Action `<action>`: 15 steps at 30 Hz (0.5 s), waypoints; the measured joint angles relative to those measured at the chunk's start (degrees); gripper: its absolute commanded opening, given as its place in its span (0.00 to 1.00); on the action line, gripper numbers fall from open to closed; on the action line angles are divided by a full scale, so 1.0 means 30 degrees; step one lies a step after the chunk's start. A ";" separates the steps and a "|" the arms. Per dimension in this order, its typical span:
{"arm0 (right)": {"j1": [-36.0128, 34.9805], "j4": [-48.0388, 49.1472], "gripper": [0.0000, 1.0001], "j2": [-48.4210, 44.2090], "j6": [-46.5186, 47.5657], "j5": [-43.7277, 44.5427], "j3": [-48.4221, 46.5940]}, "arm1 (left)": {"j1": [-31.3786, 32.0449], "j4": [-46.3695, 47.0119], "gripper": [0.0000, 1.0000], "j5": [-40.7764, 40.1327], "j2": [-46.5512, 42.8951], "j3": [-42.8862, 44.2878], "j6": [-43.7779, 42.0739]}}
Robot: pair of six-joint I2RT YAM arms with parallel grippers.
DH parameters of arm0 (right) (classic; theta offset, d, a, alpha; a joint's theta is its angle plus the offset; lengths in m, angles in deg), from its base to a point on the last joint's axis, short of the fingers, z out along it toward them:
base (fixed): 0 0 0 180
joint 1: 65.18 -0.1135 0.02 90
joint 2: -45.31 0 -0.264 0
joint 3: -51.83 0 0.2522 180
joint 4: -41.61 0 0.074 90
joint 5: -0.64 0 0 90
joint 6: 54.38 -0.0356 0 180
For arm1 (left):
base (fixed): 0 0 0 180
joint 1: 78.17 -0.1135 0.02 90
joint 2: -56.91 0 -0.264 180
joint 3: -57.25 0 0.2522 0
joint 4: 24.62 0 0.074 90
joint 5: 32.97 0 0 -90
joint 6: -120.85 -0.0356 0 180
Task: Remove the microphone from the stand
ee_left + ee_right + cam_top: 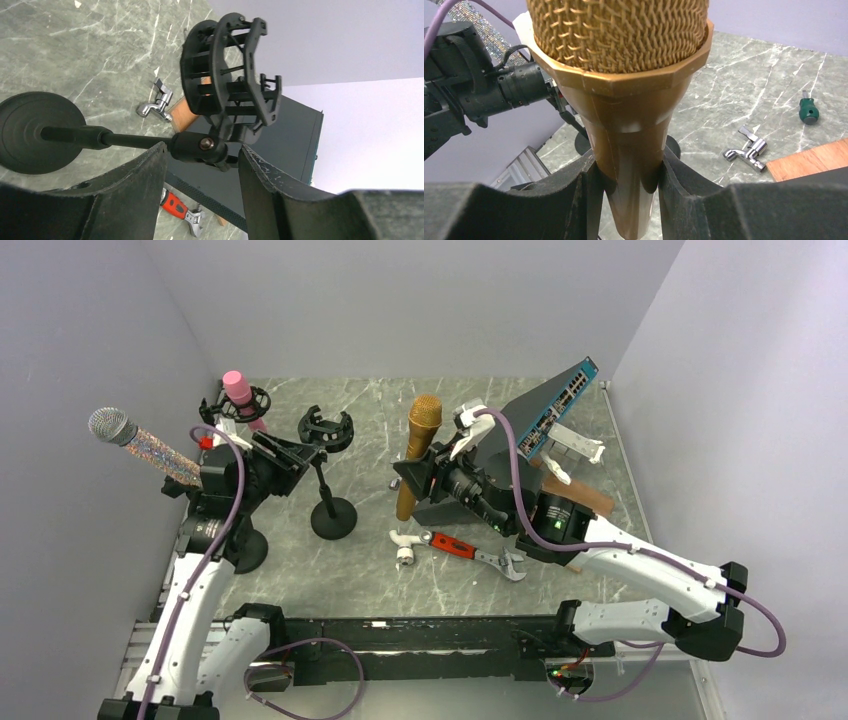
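Gold microphone [420, 445] upright in outstretched right arm's [640, 565] jaws; stand [333, 517] apart.

The stand [331, 502] rises near the middle of the bench [370, 580], a little toward the left edge, with its cradle [327, 428] on top. The left gripper [202, 150] reaches in from the left edge, with a finger on either side of the joint under the cradle. To the right of the stand, the microphone [420, 440] stands nearly upright between the fingers of the right gripper [428, 472] — apart from the cradle. Before it, toward the near edge, lie a tap [405, 545] and, just to its right, a wrench [475, 552]. A second microphone [238, 388] sits in its own mount in the far-left corner. Nearer along the left edge, a third microphone [140, 445] slants outward. Toward the far-right corner a network switch [555, 410] leans, with a board [590, 502] before it.
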 measured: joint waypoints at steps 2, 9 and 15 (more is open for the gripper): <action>0.0000 0.0007 0.00 0.0044 0.0000 0.0000 0.0007 | 0.0000 0.0138 0.57 0.0066 0.0095 -0.0306 0.0051; 0.0000 0.0117 0.00 0.0044 0.0000 0.0015 0.0029 | 0.0000 0.1042 0.47 0.0525 0.0211 -0.0925 0.0430; 0.0000 0.0146 0.00 0.0022 0.0000 0.0022 0.0131 | -0.0036 0.2004 0.36 0.0685 -0.0036 -0.1625 0.0386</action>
